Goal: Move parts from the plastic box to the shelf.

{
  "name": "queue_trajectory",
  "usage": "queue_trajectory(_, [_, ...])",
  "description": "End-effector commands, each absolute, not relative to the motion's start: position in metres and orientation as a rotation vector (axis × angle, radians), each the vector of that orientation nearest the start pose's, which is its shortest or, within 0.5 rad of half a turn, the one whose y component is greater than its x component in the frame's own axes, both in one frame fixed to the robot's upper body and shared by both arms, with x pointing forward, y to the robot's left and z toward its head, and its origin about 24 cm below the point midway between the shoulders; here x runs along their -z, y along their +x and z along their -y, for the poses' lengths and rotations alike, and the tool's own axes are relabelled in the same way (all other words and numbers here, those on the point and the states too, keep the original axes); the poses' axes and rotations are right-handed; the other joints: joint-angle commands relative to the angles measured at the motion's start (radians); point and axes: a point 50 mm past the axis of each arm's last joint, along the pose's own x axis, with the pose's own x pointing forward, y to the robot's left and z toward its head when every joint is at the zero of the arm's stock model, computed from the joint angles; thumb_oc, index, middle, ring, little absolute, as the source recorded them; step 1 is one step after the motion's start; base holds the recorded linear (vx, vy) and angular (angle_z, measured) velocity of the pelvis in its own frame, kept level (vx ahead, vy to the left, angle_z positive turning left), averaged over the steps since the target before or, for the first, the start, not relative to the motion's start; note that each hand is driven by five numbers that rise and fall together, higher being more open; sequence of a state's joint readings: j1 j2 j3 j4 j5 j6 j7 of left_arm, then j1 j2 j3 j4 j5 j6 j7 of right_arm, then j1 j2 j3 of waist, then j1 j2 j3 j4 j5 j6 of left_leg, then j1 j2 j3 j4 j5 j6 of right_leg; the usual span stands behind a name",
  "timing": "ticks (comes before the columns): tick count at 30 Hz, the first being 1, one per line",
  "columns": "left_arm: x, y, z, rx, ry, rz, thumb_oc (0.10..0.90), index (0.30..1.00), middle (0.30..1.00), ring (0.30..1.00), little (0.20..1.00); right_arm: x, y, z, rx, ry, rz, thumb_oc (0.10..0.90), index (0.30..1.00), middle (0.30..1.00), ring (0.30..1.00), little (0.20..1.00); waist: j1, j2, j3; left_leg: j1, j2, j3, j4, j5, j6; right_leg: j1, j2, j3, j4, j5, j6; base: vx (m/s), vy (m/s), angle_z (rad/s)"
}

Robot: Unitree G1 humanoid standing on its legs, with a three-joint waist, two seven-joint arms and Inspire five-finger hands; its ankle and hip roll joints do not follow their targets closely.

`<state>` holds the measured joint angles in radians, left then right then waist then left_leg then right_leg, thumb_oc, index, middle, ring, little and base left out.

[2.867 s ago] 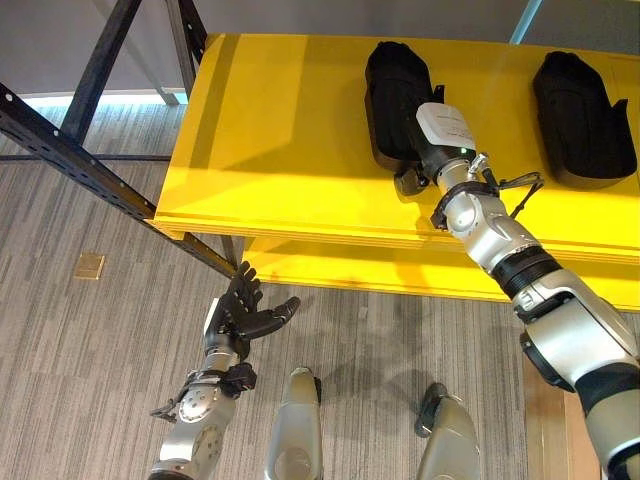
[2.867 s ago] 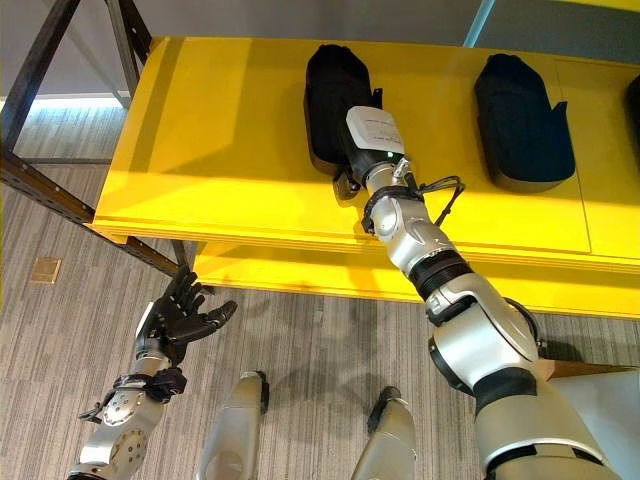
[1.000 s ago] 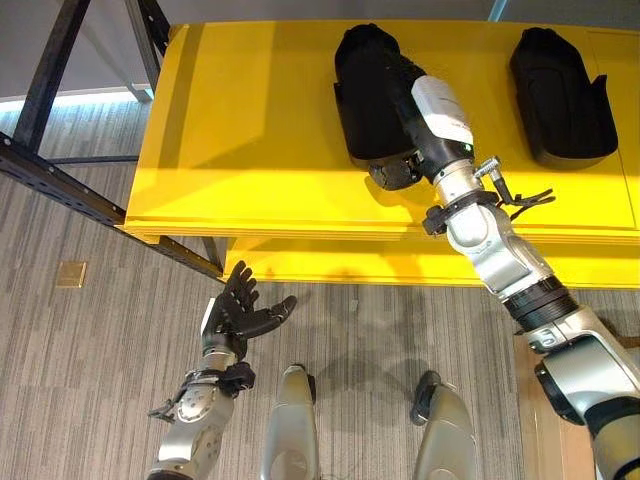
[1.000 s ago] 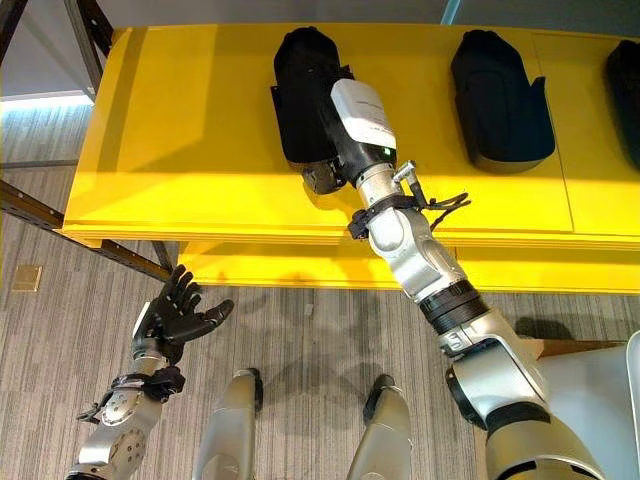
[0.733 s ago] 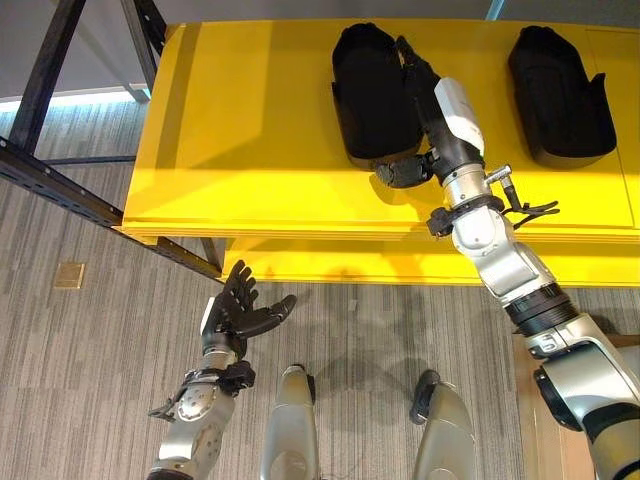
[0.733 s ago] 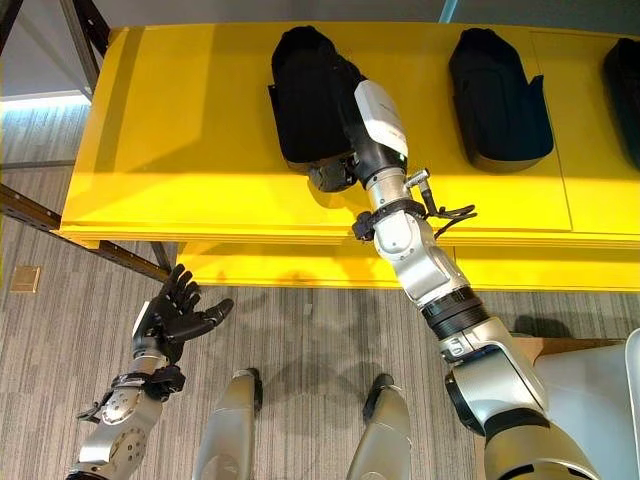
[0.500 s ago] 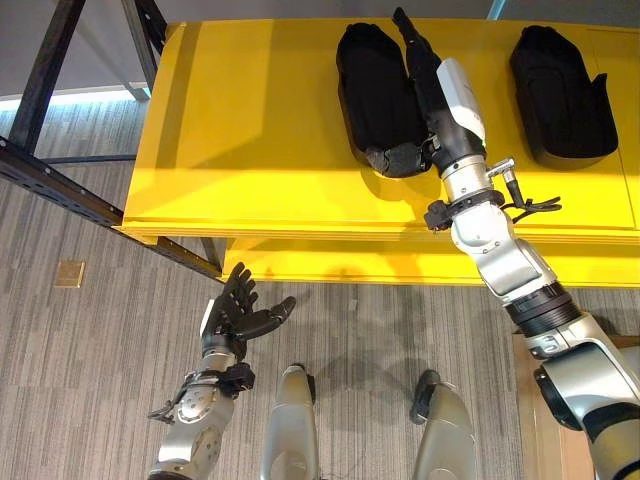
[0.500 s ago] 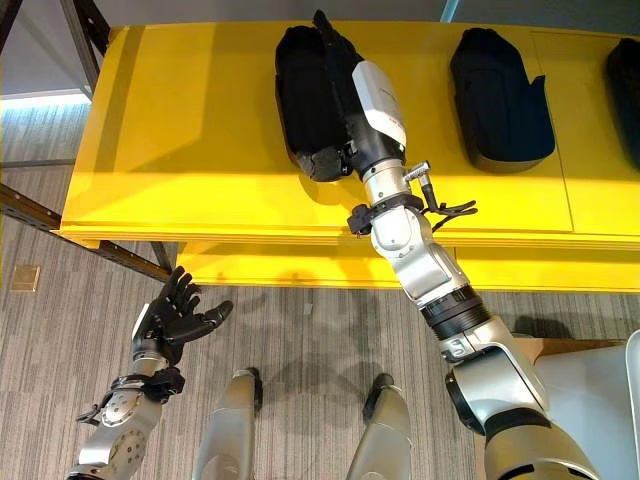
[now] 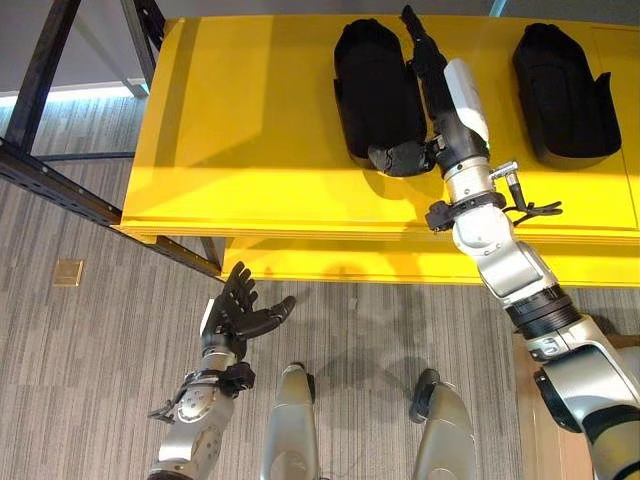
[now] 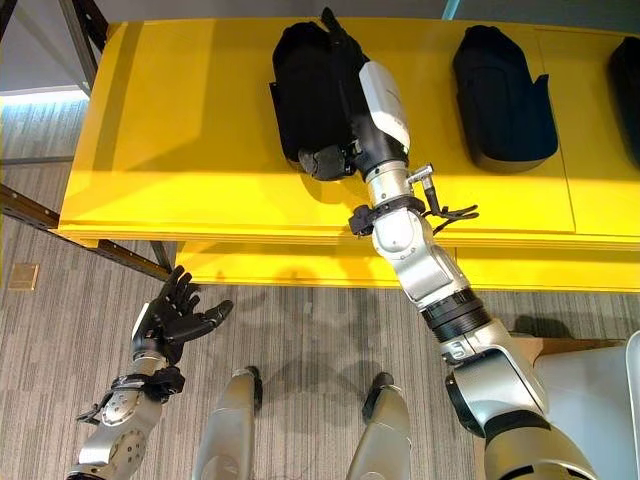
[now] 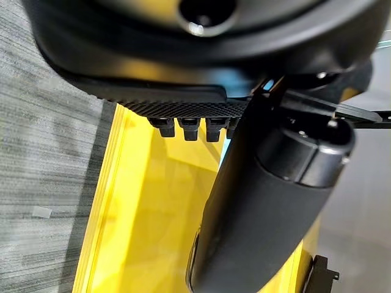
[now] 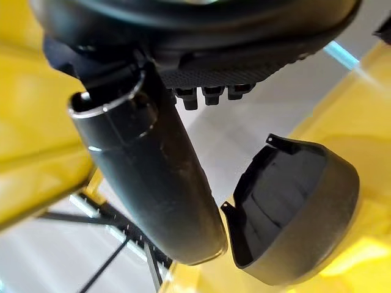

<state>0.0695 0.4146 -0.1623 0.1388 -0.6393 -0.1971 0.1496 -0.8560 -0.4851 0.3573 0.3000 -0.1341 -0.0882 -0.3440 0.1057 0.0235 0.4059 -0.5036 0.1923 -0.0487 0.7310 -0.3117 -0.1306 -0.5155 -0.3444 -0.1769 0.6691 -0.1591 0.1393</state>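
Two black moulded parts lie on the yellow shelf (image 9: 250, 130): one at the middle (image 9: 375, 85) and one further right (image 9: 560, 80). A third part (image 10: 630, 80) shows at the right edge. My right hand (image 9: 440, 100) reaches over the shelf with its fingers straight along the middle part's right side. Its thumb (image 9: 400, 157) lies at that part's near end. It is open and holds nothing; in the right wrist view the part (image 12: 293, 207) sits just past the thumb (image 12: 153, 177). My left hand (image 9: 235, 315) hangs low over the floor, open and empty.
A black metal frame (image 9: 60, 180) runs along the shelf's left side. A lower yellow board (image 9: 350, 265) juts out beneath the top one. The left half of the shelf top is bare. A wooden surface (image 9: 535, 420) shows at the lower right.
My right hand has come off the middle black part; its fingers have straightened and slid along the part's right side. The part stays on the shelf. The left hand has not moved.
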Motion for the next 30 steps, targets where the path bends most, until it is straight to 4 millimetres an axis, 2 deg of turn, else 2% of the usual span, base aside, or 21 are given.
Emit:
queue_trajectory(1, [-0.051, 0.236, -0.221, -0.08, -0.146, 0.088, 0.9, 1.0, 1.0, 1.0, 1.0, -0.296, 0.333, 0.128, 0.115, -0.448, 0.993, 0.9, 1.0, 1.0, 1.0, 1.0, 0.002, -0.02, -0.045, -0.022, 0.01, -0.038, -0.05, 0.086, 0.023, 0.085, 0.008, 0.033, 0.044, -0.055, -0.023, 0.0, 0.0, 0.0])
queue_trajectory(22, [-0.051, 0.235, -0.22, -0.079, -0.141, 0.087, 0.9, 1.0, 1.0, 1.0, 1.0, -0.261, 0.347, 0.14, 0.174, -0.36, 0.834, 0.9, 1.0, 1.0, 1.0, 1.0, -0.004, -0.005, -0.034, -0.031, 0.005, -0.039, -0.049, 0.091, 0.023, 0.076, 0.005, 0.036, 0.049, -0.057, -0.022, 0.0, 0.0, 0.0])
queue_trajectory(25, [-0.051, 0.234, -0.22, -0.079, -0.137, 0.086, 0.9, 1.0, 1.0, 1.0, 1.0, -0.249, 0.353, 0.141, 0.168, -0.325, 0.767, 0.9, 1.0, 1.0, 1.0, 1.0, -0.002, -0.001, -0.029, -0.035, 0.004, -0.037, -0.047, 0.091, 0.023, 0.073, 0.003, 0.036, 0.053, -0.056, -0.022, 0.0, 0.0, 0.0])
queue_trajectory(30, [-0.05, 0.233, -0.222, -0.076, -0.139, 0.079, 0.9, 1.0, 1.0, 1.0, 1.0, -0.253, 0.364, 0.142, 0.153, -0.273, 0.72, 0.9, 1.0, 1.0, 1.0, 1.0, 0.008, 0.0, -0.025, -0.04, 0.002, -0.038, -0.047, 0.095, 0.022, 0.068, 0.002, 0.036, 0.053, -0.052, -0.023, 0.0, 0.0, 0.0])
